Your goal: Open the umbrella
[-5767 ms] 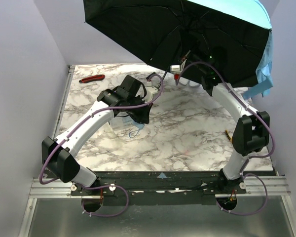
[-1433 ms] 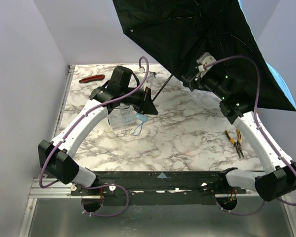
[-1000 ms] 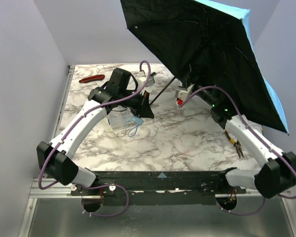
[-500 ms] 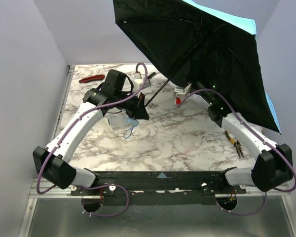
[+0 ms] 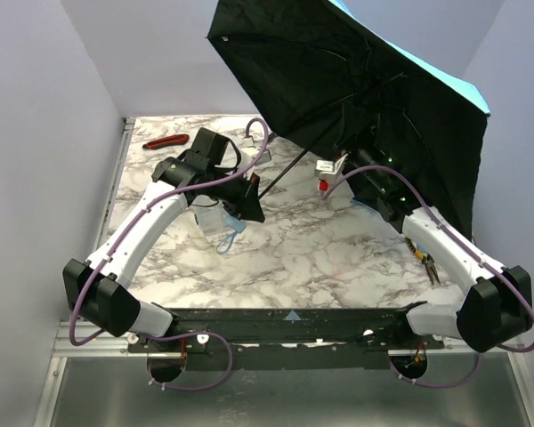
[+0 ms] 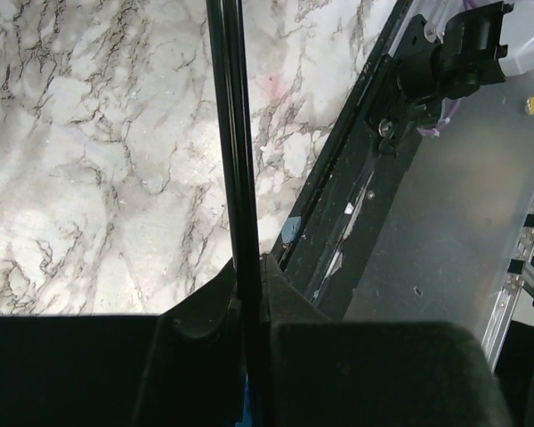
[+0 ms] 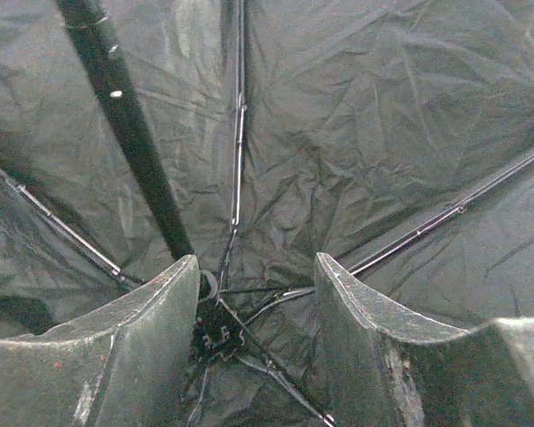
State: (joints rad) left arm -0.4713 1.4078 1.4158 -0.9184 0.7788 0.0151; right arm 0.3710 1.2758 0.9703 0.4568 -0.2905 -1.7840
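Umbrella [image 5: 338,62]: it is opened and is held in the air, tilted, above the far right part of the table; the black underside is turned toward the top camera, and a sky-blue strip of the outer side is seen along the right edge.
Shaft [image 6: 231,160]: it is stretched down and to the left from the canopy to the left gripper.
Handle [image 5: 235,225]: a small blue piece with a loop is seen just below the left gripper.
Left gripper [image 6: 249,276]: it is clamped on the shaft, which is pressed between both fingers.
Right gripper [image 7: 256,267]: the fingers are kept apart and pointed at the hub of the ribs under the canopy; nothing is gripped.
Clear plastic box [image 5: 210,221]: it is partly hidden under the left arm.
Pliers [image 5: 424,258]: they are laid near the right edge, beside the right arm.
Red-handled tool [image 5: 165,140]: it is laid at the far left corner.
Table [image 5: 320,258]: a white marble pattern is shown.
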